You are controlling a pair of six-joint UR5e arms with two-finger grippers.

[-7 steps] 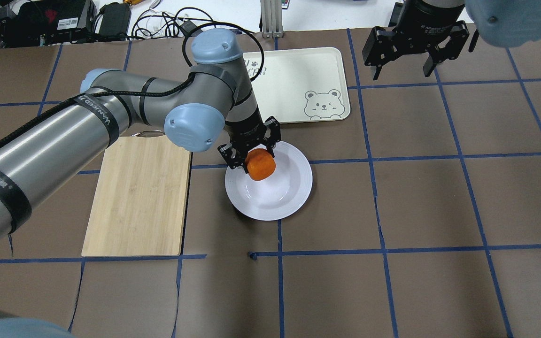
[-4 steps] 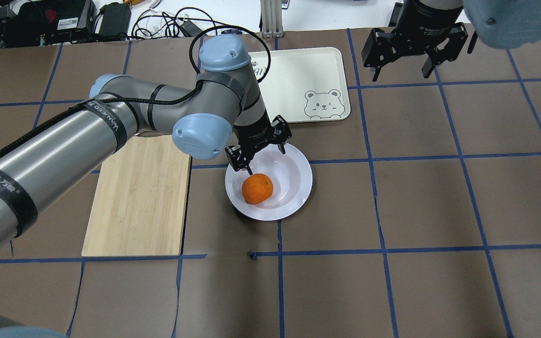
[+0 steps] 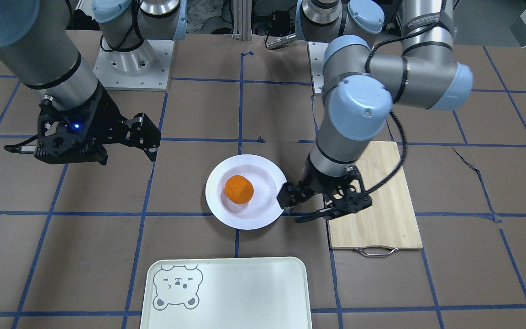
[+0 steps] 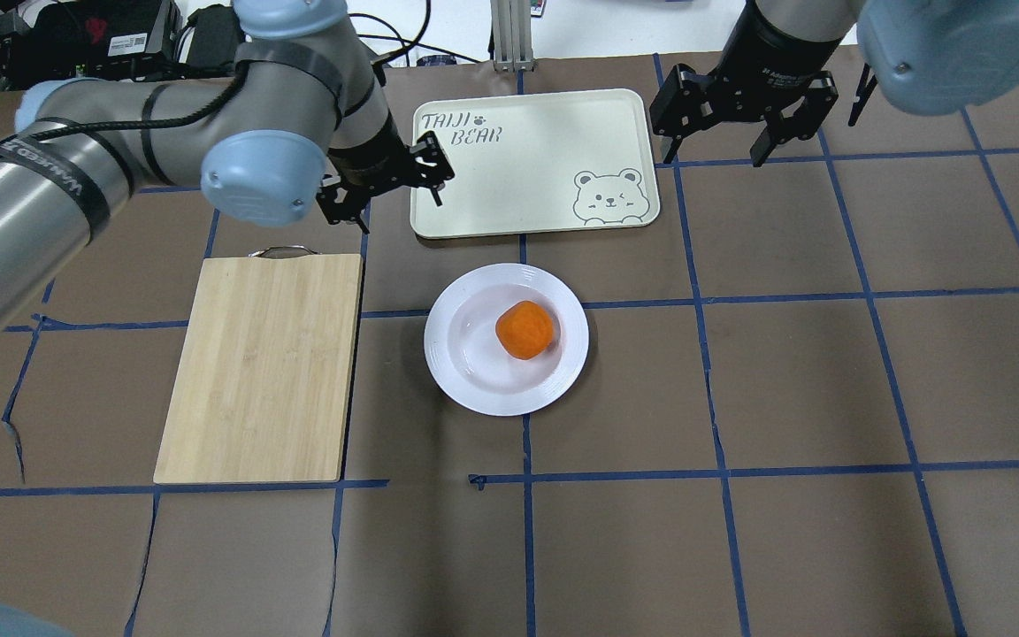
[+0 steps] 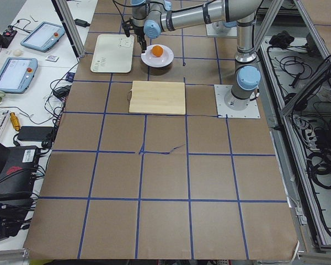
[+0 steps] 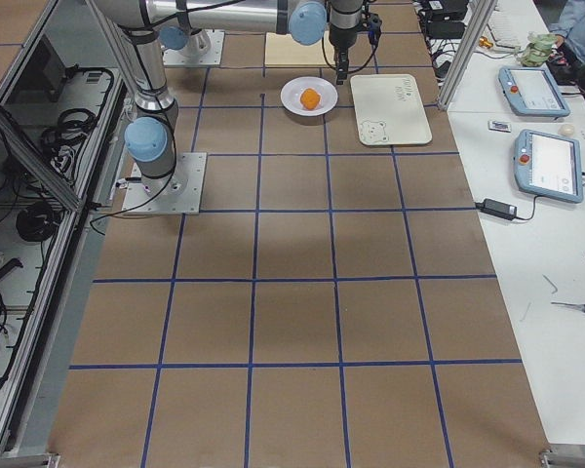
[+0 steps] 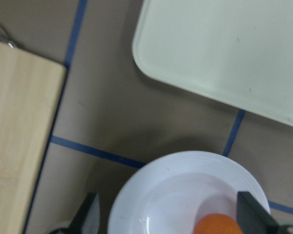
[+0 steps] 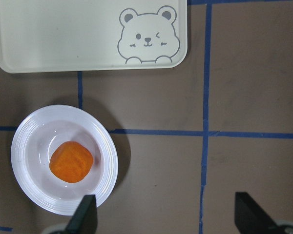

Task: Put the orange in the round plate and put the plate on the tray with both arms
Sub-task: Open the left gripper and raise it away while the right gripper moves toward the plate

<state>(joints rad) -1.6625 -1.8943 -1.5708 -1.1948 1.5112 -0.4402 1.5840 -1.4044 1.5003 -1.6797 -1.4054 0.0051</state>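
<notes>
Overhead, the left pincer [image 4: 384, 188] has drawn back from the round plate [image 4: 452, 354] toward the tray [image 4: 527, 150], jaws apart and empty. The right pincer [image 4: 713, 149] also hangs open. Front view: the orange [image 3: 239, 189] lies in the plate's well. Right wrist view: the plate sits on the surface near the tray, so the two-arm lift likely comes next.

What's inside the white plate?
Just the orange, sitting in the sunken middle of the round plate. The patch of plate under it is hidden.
</notes>
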